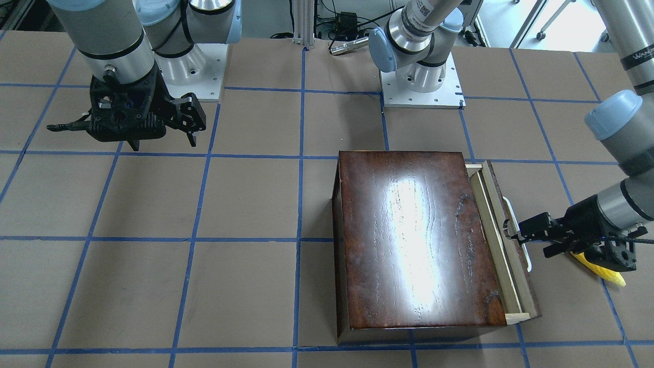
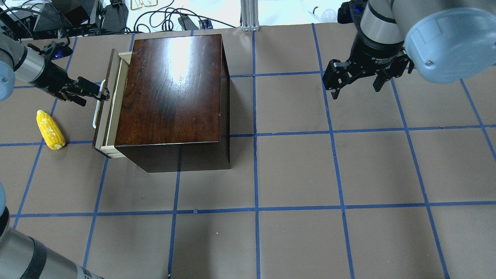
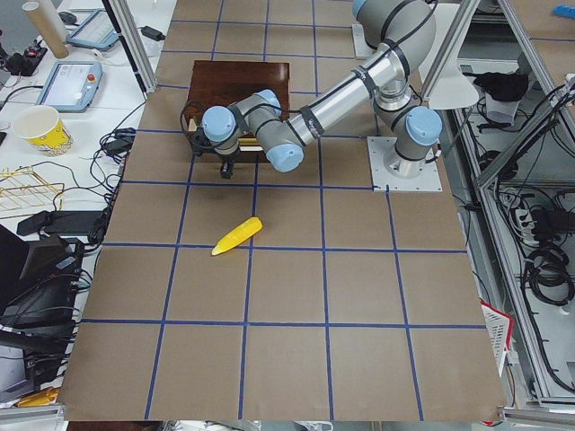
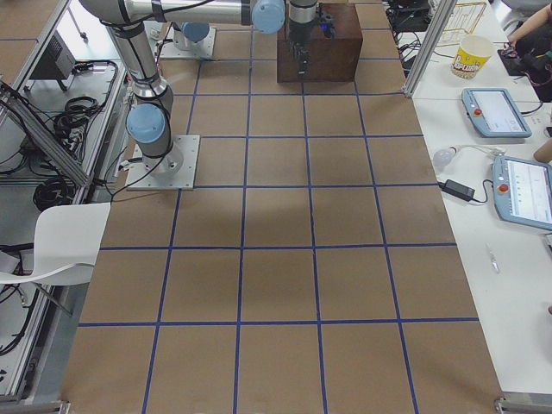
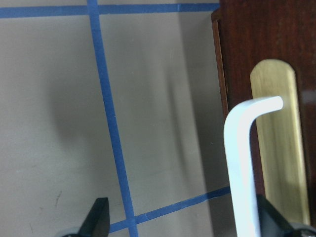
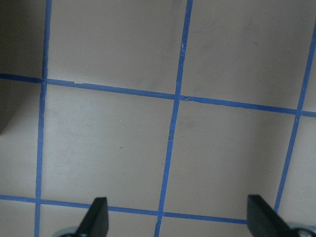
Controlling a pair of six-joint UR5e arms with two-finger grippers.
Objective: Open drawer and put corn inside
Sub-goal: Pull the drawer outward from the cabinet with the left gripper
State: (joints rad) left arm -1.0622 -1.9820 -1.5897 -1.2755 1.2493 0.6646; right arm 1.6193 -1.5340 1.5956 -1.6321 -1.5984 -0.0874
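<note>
The dark-brown box [image 2: 170, 89] stands on the table's left half. Its drawer [image 2: 112, 104] is pulled out a small way, so a strip of pale wood shows behind the dark front panel. My left gripper [image 2: 101, 94] is open at the white handle [image 5: 242, 163]. The handle lies between the fingers, close to one fingertip [image 5: 270, 217]. The yellow corn [image 2: 50, 130] lies on the table beside the drawer front, just behind my left gripper; it also shows in the front-facing view [image 1: 605, 271]. My right gripper [image 2: 354, 89] is open and empty above the table's right half.
The table is brown paper with a blue tape grid [image 2: 255, 209]. The arm bases [image 1: 421, 87] stand at the robot's edge. Cables and gear [image 2: 162, 15] lie beyond the far edge behind the box.
</note>
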